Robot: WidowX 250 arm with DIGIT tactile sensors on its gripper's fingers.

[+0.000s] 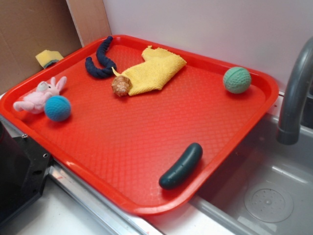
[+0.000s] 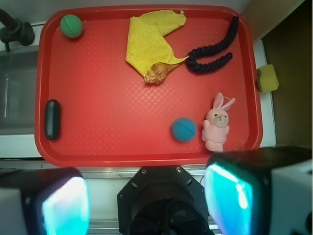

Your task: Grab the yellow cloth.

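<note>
The yellow cloth [image 1: 154,71] [image 2: 149,41] lies rumpled at the back of the red tray [image 1: 137,142] [image 2: 112,112], one corner under a brown seashell [image 1: 121,85] [image 2: 159,73]. In the wrist view my gripper [image 2: 151,196] hangs high above the tray's near edge, over the black robot base. Its two fingers [image 2: 66,205] stand wide apart with nothing between them, and it is far from the cloth. The exterior view does not show the gripper.
On the tray lie a navy rope [image 1: 100,61] [image 2: 212,49] beside the cloth, a green ball [image 1: 237,80], a blue ball [image 1: 57,108], a pink bunny [image 1: 41,93] and a dark green pickle [image 1: 181,165]. A yellow sponge [image 1: 49,58] sits off the tray. A sink [image 1: 264,196] and faucet [image 1: 293,88] flank it.
</note>
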